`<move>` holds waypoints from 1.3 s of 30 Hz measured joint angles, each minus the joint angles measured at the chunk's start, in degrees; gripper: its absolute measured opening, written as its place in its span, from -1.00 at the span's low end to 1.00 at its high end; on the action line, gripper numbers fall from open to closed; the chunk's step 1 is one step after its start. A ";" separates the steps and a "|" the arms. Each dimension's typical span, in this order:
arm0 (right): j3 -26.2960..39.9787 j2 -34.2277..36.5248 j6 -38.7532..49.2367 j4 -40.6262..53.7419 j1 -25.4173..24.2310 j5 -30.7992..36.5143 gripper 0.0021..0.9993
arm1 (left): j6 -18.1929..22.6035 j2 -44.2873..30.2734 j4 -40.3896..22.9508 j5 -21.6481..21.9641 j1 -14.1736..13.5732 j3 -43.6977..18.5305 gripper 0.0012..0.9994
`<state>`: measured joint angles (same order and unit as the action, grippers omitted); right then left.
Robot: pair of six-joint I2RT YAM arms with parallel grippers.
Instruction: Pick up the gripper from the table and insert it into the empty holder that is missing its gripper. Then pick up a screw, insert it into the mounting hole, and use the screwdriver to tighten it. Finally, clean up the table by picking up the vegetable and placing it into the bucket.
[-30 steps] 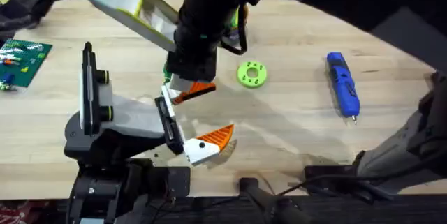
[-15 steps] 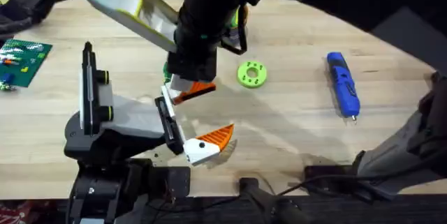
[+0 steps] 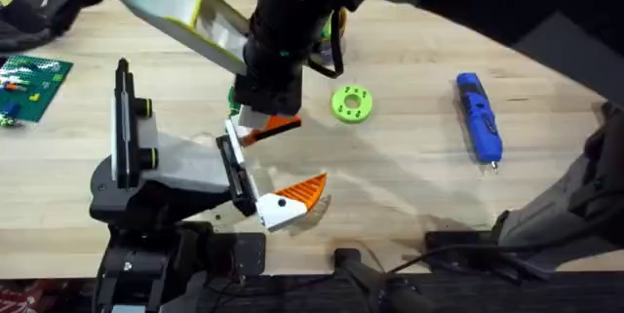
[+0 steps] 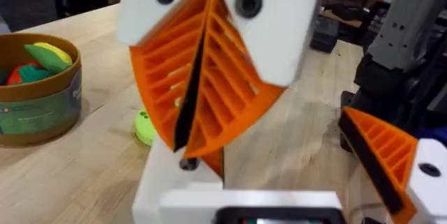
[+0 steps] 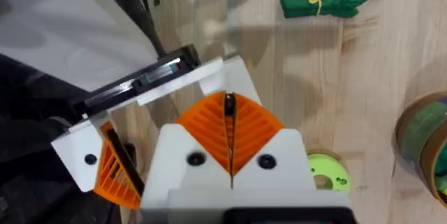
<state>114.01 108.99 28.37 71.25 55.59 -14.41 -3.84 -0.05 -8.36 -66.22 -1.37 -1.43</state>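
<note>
On the pale worktop, the gripper is sitting lower centre at the holder (apparently unscrewed), where the left claw and right claw, the left wide open and the right pinched together, are risking nudging it loose.

The right hand, orange pads pressed together, hangs above the table near a green vegetable.
</note>
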 joint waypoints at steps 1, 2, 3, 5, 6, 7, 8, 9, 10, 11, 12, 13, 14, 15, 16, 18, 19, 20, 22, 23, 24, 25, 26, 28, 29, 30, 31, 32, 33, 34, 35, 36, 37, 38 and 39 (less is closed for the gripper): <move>-0.04 0.00 0.00 -0.02 0.00 0.00 -0.99 | -0.01 0.00 0.00 0.00 0.00 0.00 0.98; -0.07 0.00 -0.01 -0.03 0.00 0.00 -0.99 | -0.02 0.00 0.00 0.00 0.00 0.00 0.98; -0.09 0.00 -0.01 -0.05 0.00 0.00 -0.99 | -0.01 0.00 0.00 0.00 0.00 0.00 0.98; -0.17 0.00 -0.01 -0.16 0.00 -0.01 -0.99 | -0.02 0.00 0.00 0.00 0.00 0.00 0.98; -0.25 0.00 -0.01 -0.24 0.00 -0.02 -0.99 | -0.04 0.00 -0.01 0.00 0.00 0.00 0.98; -0.33 0.00 -0.01 -0.33 0.00 -0.04 -0.99 | -0.06 0.00 -0.02 0.00 0.00 0.00 0.98; -0.43 0.00 -0.01 -0.43 0.00 -0.04 -0.99 | -0.09 0.00 -0.02 0.00 0.00 0.00 0.98; -0.54 0.00 -0.01 -0.56 0.00 -0.06 -0.99 | -0.19 0.00 -0.02 0.01 0.00 0.00 0.98; -0.61 0.00 0.00 -0.68 0.00 -0.07 -0.99 | -0.27 0.00 -0.02 0.02 0.00 0.00 0.98; -0.67 0.00 0.00 -0.77 0.00 -0.07 -0.99 | -0.32 0.00 -0.02 0.01 0.00 0.00 0.98; -0.72 0.00 -0.01 -0.81 0.00 -0.07 -0.99 | -0.42 0.00 -0.02 0.01 0.00 0.00 0.98; -0.76 0.00 -0.01 -0.84 0.00 -0.07 -0.99 | -0.51 0.00 -0.02 0.02 0.00 0.00 0.98; -0.79 0.00 -0.01 -0.87 0.00 -0.08 -0.99 | -0.56 0.00 -0.02 0.02 0.00 0.00 0.98; -0.82 0.00 0.00 -0.87 0.00 -0.09 -0.99 | -0.65 0.00 -0.02 0.01 0.00 0.00 0.98; -0.83 0.00 0.01 -0.82 0.00 -0.09 -0.99 | -0.71 0.00 -0.03 0.00 0.00 0.00 0.98; -0.83 0.00 -0.01 -0.69 0.00 -0.08 -0.99 | -0.75 0.00 -0.03 -0.01 0.00 0.00 0.98; -0.83 0.00 0.05 -0.54 0.00 -0.07 -0.99 | -0.78 0.00 -0.04 -0.01 0.00 0.00 0.98; -0.83 0.00 0.23 -0.28 0.00 -0.07 -0.99 | -0.85 0.00 -0.04 -0.01 0.00 0.00 0.98; -0.83 0.00 0.81 0.36 -0.01 -0.04 -0.99 | -1.01 0.00 -0.07 -0.15 0.00 0.00 0.98; -0.83 0.00 1.15 0.58 -0.02 -0.03 -0.99 | -1.09 0.00 -0.08 -0.20 0.00 0.00 0.98; -0.83 0.00 1.49 0.71 -0.02 -0.02 -0.99 | -1.13 0.00 -0.07 -0.20 0.00 0.00 0.98; -0.83 0.00 1.75 0.77 -0.02 -0.02 -0.99 | -1.14 0.00 -0.07 -0.18 0.00 0.00 0.98; -0.83 0.00 1.94 0.79 -0.03 -0.02 -0.99 | -1.14 0.00 -0.07 -0.17 0.00 0.00 0.98; -0.83 0.00 2.15 0.90 -0.07 -0.01 -0.99 | -1.12 0.00 -0.07 -0.17 0.00 0.00 0.98; -0.83 0.00 2.18 1.02 -0.08 0.00 -0.99 | -1.13 0.00 -0.07 -0.19 0.00 0.00 0.98; -0.83 0.00 2.26 1.29 -0.10 0.02 -0.99 | -1.12 0.00 -0.07 -0.18 0.00 0.00 0.98; -0.84 0.00 2.35 1.75 -0.13 0.10 -0.99 | -1.07 0.00 -0.05 -0.22 0.00 0.00 0.98; -0.91 0.00 2.37 2.05 -0.17 0.17 -0.99 | -0.99 0.00 -0.07 -0.35 -0.01 0.00 0.98; -1.02 0.00 2.38 2.10 -0.17 0.17 -0.99 | -0.97 0.00 -0.09 -0.42 -0.05 0.00 0.97; -1.09 0.00 2.45 1.90 -0.17 0.16 -0.99 | -0.97 0.00 -0.09 -0.40 -0.07 0.00 0.97; -1.13 0.00 2.52 1.48 -0.17 0.14 -0.99 | -0.96 0.00 -0.08 -0.30 -0.07 0.00 0.97; -1.18 0.00 2.56 1.04 -0.17 0.12 -0.99 | -0.97 0.00 -0.05 -0.17 -0.02 0.00 0.97; -1.21 0.00 2.58 0.79 -0.17 0.06 -0.99 | -0.98 0.00 -0.04 -0.07 0.01 0.00 0.97; -1.22 0.00 2.58 0.77 -0.17 0.00 -0.99 | -0.98 0.00 -0.04 -0.02 0.00 0.00 0.97; -1.23 0.00 2.58 0.88 -0.17 -0.02 -0.99 | -0.97 0.00 -0.04 -0.03 0.00 0.00 0.97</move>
<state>112.78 108.99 30.95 72.13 55.42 -14.44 -4.81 -0.05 -8.40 -66.25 -1.37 -1.43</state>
